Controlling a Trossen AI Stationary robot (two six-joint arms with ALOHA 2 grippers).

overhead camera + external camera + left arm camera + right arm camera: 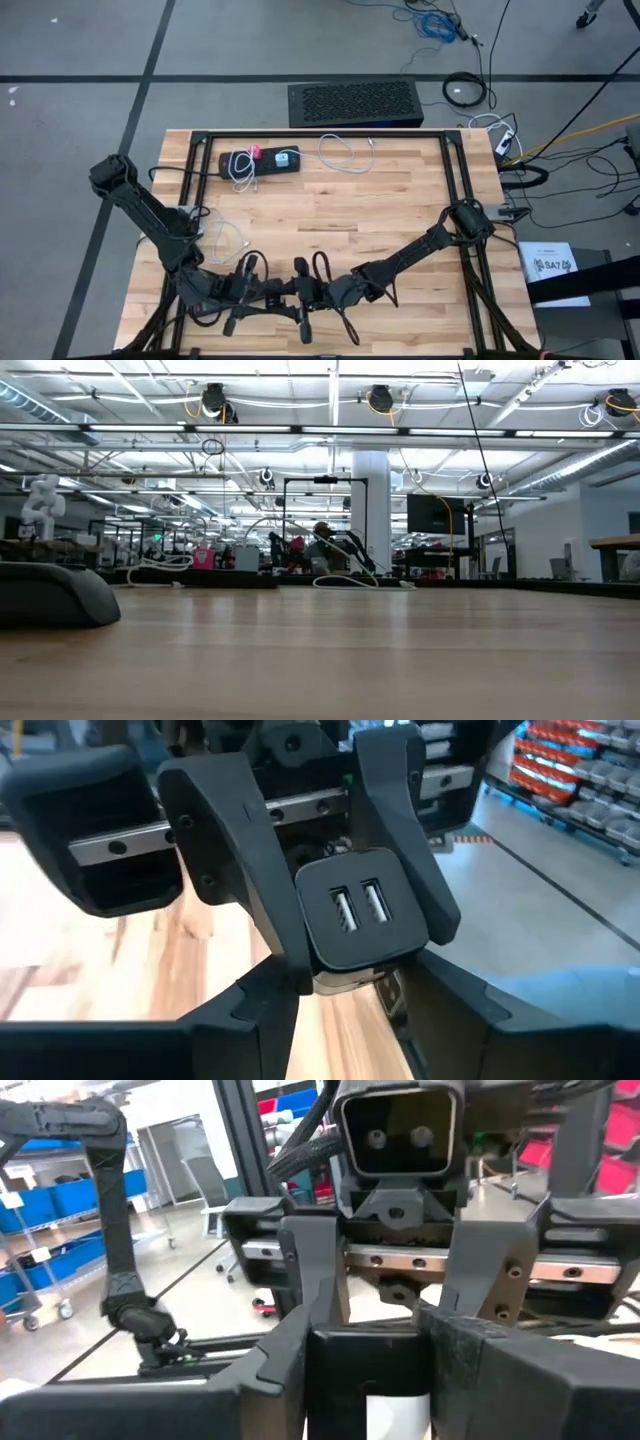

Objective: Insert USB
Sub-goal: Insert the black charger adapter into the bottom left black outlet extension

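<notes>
1. The right gripper (365,942) is pinching a black USB charger block (360,920). One finger presses on each side wall of the block, and the face with the sockets points straight at the left gripper (398,1295).
2. The left gripper stands directly opposite, very close, with its fingers partly open. Nothing can be seen firmly held between them.
3. The block looks like a small, light piece of hard plastic, so it should be stiff and should not deform under the fingers. Its smooth shell is probably a little slippery, and it may twist when a plug pushes against it.
4. The flat side walls seem the best place to hold it, so that the front face stays free.
5. The block is square with rounded corners and a matt black surface. Two USB sockets (358,906) with metal tongues sit side by side in the middle of its face.
6. A pale part (385,988) shows just under the block, but it cannot be told what it is.
</notes>
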